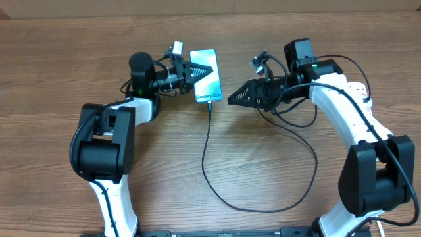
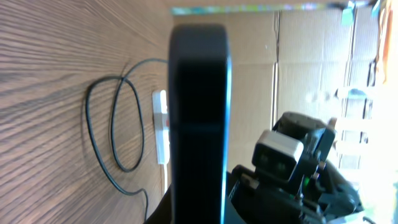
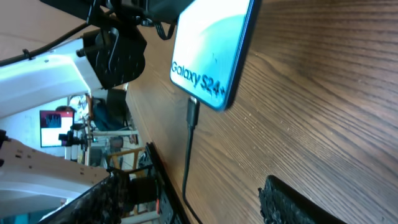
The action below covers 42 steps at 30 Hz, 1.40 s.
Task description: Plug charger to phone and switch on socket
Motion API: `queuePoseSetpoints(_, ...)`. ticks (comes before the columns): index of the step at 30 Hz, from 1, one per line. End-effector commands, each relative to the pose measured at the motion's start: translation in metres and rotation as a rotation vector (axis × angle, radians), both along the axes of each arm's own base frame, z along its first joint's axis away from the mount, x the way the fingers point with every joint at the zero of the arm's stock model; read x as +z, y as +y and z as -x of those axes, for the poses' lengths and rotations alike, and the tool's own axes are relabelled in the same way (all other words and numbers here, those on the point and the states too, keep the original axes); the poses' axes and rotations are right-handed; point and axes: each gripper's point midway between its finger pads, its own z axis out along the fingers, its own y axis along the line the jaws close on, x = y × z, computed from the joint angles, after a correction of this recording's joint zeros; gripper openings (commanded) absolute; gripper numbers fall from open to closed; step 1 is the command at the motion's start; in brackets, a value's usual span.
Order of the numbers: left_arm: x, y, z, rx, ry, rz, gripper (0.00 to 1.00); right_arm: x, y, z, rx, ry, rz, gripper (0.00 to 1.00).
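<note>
Looking at the phone (image 1: 209,83) first, I see its blue screen lit, with "Galaxy S24+" written near the low end. It is held in the air above the top middle of the wooden table (image 1: 59,59), between my two arms. The charger (image 1: 204,151) looks plugged in: its small black connector (image 3: 193,113) meets the phone's bottom edge. The thin black cable runs down the table, curls round and goes up under my right arm.

The left gripper (image 1: 199,70) looks pinched on the phone's side and seems to tip it up. The right gripper (image 1: 230,99) hangs just beside the phone's low corner. Its fingers (image 3: 298,202) are spread wide with nothing in them, and the cable passes in front of them.

The socket (image 2: 162,127) shows in my left wrist view, past the phone and next to the cable loops. I think my right gripper still has to grip the connector, and the socket's switch is left to do.

Here is what worries me. If my left arm tugs the phone, the connector could pop out. If my right arm moves off, a finger could catch the cable and drag it. The switch is small, so I could miss it or shove the socket away.
</note>
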Motion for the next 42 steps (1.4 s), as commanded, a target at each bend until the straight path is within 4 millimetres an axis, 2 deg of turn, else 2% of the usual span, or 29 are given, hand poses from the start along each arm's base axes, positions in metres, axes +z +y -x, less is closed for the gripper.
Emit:
queuePoseSetpoints(1,0.010,0.007,-0.010,0.030,0.025,0.022,0.04,-0.002,0.017,0.011,0.058,-0.027,-0.021,0.69)
queuePoseSetpoints(6,0.012,0.007,-0.010,0.031,0.064,0.037,0.04,-0.009,0.038,0.014,0.078,-0.041,-0.038,0.69)
queuePoseSetpoints(9,0.014,0.007,-0.011,0.032,0.083,0.050,0.04,-0.005,0.048,0.013,0.094,-0.054,-0.080,0.69)
queuePoseSetpoints(12,0.018,0.007,-0.011,0.032,0.106,0.066,0.04,-0.003,0.055,0.010,0.095,-0.067,-0.098,0.62)
queuePoseSetpoints(17,0.019,0.007,-0.011,0.032,0.124,0.076,0.04,-0.005,0.058,0.001,0.068,-0.045,-0.113,0.41)
queuePoseSetpoints(24,0.019,0.007,-0.011,0.034,0.152,0.084,0.04,-0.004,0.067,0.005,0.086,-0.049,-0.122,0.40)
queuePoseSetpoints(26,0.020,0.007,-0.011,0.034,0.156,0.086,0.04,-0.004,0.067,0.004,0.085,-0.050,-0.122,0.36)
queuePoseSetpoints(34,0.023,0.007,-0.011,0.034,0.148,0.093,0.04,-0.003,0.070,0.003,0.075,-0.045,-0.131,0.33)
queuePoseSetpoints(37,0.023,0.007,-0.012,0.038,0.153,0.095,0.04,-0.004,0.070,0.003,0.070,-0.032,-0.129,0.27)
queuePoseSetpoints(42,0.023,0.007,-0.012,0.041,0.159,0.097,0.04,-0.005,0.070,0.004,0.070,-0.026,-0.129,0.27)
